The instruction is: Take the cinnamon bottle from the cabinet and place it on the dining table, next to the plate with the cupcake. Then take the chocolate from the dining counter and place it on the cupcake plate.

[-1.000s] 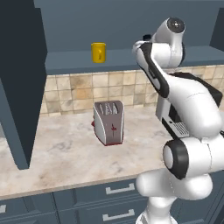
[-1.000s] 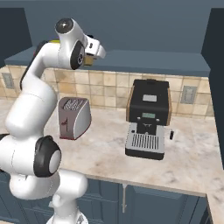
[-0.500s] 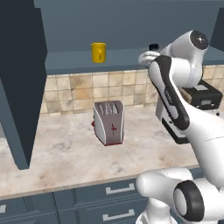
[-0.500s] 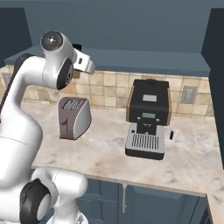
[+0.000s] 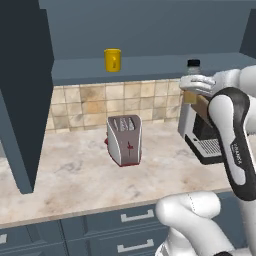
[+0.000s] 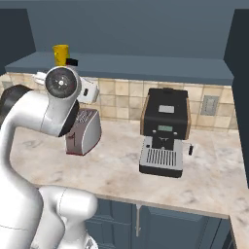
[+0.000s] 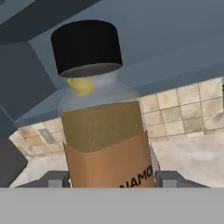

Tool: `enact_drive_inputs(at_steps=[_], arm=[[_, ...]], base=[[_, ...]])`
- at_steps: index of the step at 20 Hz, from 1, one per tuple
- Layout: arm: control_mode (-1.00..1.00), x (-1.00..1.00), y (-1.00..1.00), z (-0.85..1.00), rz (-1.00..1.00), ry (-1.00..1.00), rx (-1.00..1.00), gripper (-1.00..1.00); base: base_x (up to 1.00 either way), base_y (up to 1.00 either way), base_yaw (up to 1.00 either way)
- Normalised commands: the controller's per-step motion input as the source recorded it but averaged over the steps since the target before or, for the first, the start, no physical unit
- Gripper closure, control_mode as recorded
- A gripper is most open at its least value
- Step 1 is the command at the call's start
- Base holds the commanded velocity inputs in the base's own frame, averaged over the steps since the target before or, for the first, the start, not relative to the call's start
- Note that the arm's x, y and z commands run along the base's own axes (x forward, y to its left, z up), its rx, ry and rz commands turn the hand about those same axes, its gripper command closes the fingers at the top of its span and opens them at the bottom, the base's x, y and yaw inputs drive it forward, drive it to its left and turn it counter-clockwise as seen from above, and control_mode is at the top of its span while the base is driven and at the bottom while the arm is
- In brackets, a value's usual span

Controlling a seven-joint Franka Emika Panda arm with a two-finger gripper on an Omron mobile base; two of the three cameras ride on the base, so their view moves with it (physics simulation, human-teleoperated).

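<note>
The two-finger gripper (image 7: 109,177) is clamped on the clear cinnamon bottle (image 7: 103,127) with black cap and brown label, holding it upright in the air above the marble counter (image 5: 75,175), well in front and to the left of the black coffee machine (image 6: 164,131). A silver toaster (image 5: 124,139) stands mid-counter; a yellow mug (image 5: 112,60) sits on the cabinet shelf (image 5: 150,67).

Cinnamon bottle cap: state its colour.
Black; the cinnamon bottle cap shows best in the hand view.
</note>
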Motion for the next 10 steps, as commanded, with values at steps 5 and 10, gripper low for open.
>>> enact_drive_inputs(at_steps=[5,10], arm=[[-1.0,-0.64,0.12,-0.07,0.28,-0.14,-0.13,1.0],[-1.0,-0.11,0.28,-0.21,0.04,0.11,-0.18,1.0]], base=[[0.0,0.0,0.0],[0.0,0.0,0.0]])
